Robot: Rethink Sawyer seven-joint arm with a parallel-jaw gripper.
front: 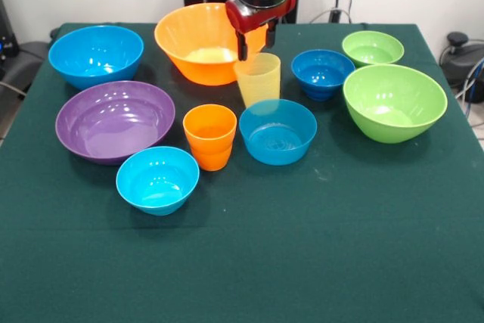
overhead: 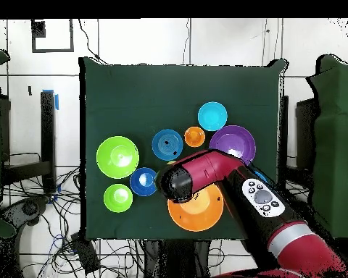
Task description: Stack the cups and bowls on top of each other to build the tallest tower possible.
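Observation:
My gripper (front: 255, 45) hangs open just over the rim of the pale yellow cup (front: 258, 81), fingers pointing down at its far edge. That cup stands upright between the large orange bowl (front: 193, 35) and a light blue bowl (front: 277, 132). The orange cup (front: 209, 135) stands to the left of that bowl. Spread around are the large blue bowl (front: 96, 54), purple bowl (front: 115, 120), small light blue bowl (front: 157, 179), dark blue bowl (front: 322, 73), small green bowl (front: 372, 48) and large green bowl (front: 395, 102). In the overhead view the gripper hides the yellow cup.
All bowls and cups sit open side up, none stacked, on a dark green cloth (front: 318, 247) whose near half is bare. In the overhead view the orange bowl (overhead: 199, 211) lies partly under the arm, and cables and stands ring the table.

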